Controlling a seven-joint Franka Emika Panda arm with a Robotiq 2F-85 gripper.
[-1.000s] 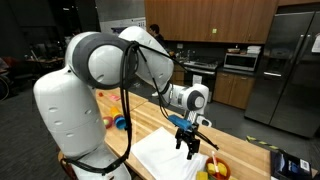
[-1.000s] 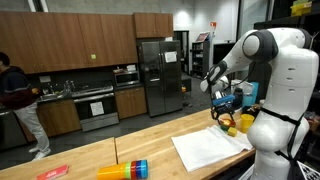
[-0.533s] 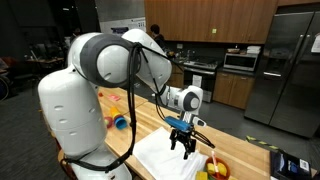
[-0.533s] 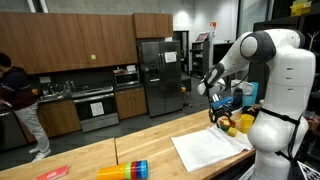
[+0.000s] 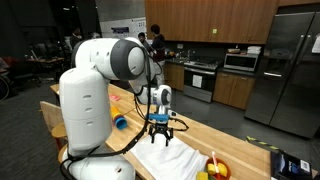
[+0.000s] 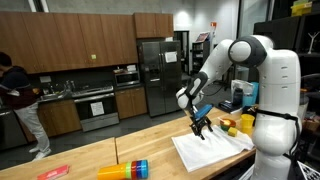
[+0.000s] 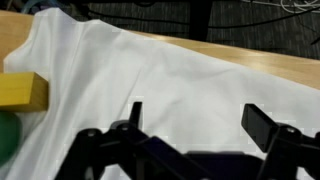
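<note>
Arm's swung over since a second ago, away from the counter's end and across to the middle of the white cloth (image 5: pixel 172 160). Gripper (image 5: pixel 160 142) hangs just above that cloth, jaws spread wide apart with nothing between them. Cloth's lying rumpled on the wooden counter (image 6: pixel 95 152). Wrist view has a yellow block (image 7: pixel 22 90) and a green thing (image 7: pixel 8 135) far left, by the cloth.

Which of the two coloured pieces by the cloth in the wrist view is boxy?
The yellow block, flat-faced with square corners. The green piece just below it in the picture looks rounded, partly out of frame.
</note>
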